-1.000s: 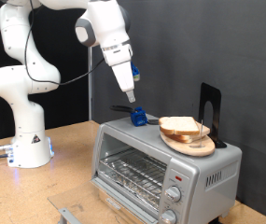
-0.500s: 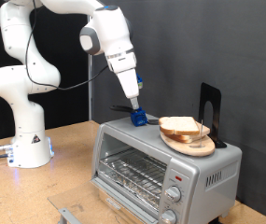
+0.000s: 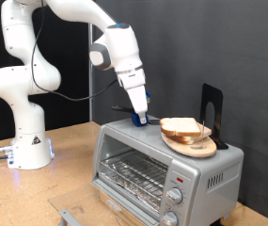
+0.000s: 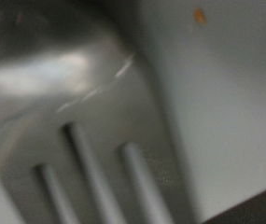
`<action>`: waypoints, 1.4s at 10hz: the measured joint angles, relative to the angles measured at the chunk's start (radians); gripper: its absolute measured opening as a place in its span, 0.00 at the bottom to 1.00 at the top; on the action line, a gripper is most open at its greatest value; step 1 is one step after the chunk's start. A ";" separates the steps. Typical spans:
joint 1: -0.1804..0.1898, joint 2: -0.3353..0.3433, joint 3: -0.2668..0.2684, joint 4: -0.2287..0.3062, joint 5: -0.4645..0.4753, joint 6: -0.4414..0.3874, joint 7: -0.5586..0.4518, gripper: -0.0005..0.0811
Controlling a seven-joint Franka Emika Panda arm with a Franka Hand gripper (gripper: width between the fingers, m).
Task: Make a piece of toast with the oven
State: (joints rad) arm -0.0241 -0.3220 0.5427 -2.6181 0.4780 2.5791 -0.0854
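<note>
Reaching down to the top of the boxy silver oven [image 3: 162,165], the gripper [image 3: 140,117] meets a small blue object [image 3: 140,120], finger spread impossible to tell; just beside, the pale, tan-crusted piece of toast [image 3: 181,126] lies on a round wooden plate [image 3: 192,145]; the wrist view blurs over slotted metal.

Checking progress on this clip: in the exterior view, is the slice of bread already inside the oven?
No. The slice of bread lies on the wooden plate atop the oven, whose wire rack is bare.
</note>
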 joint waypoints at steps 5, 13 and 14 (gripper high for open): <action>0.001 0.020 0.022 0.012 0.060 0.024 0.020 1.00; -0.039 -0.108 -0.181 0.088 0.047 -0.302 -0.098 1.00; -0.046 -0.107 -0.190 0.103 0.027 -0.337 -0.112 1.00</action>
State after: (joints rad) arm -0.0698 -0.4289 0.3530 -2.5150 0.5048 2.2416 -0.1977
